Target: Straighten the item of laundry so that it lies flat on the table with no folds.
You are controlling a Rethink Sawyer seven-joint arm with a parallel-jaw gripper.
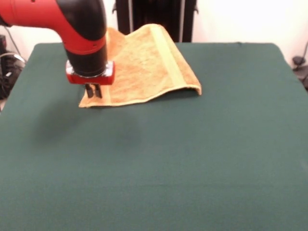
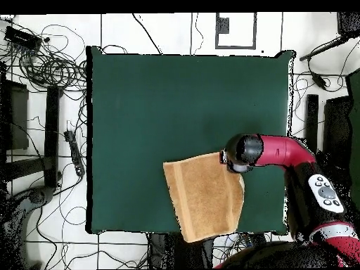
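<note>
The item of laundry (image 1: 144,67), an orange-yellow terry towel, lies at the table's (image 1: 168,159) far side. Its far part runs over the table's edge. A woven border band runs down it, and its right corner stands humped off the cloth. My gripper (image 1: 93,91) points straight down at the towel's near left corner, with its dark fingers drawn close together on the cloth there. In the overhead view the towel (image 2: 204,197) sits at the table's (image 2: 162,105) bottom edge and overhangs it. There the arm's head (image 2: 242,152) covers the gripper at the towel's upper right corner.
Dark green cloth covers the table's whole top. Around the table, cables (image 2: 53,67) and stands lie on the white floor. A black frame (image 1: 154,17) stands behind the table's far edge.
</note>
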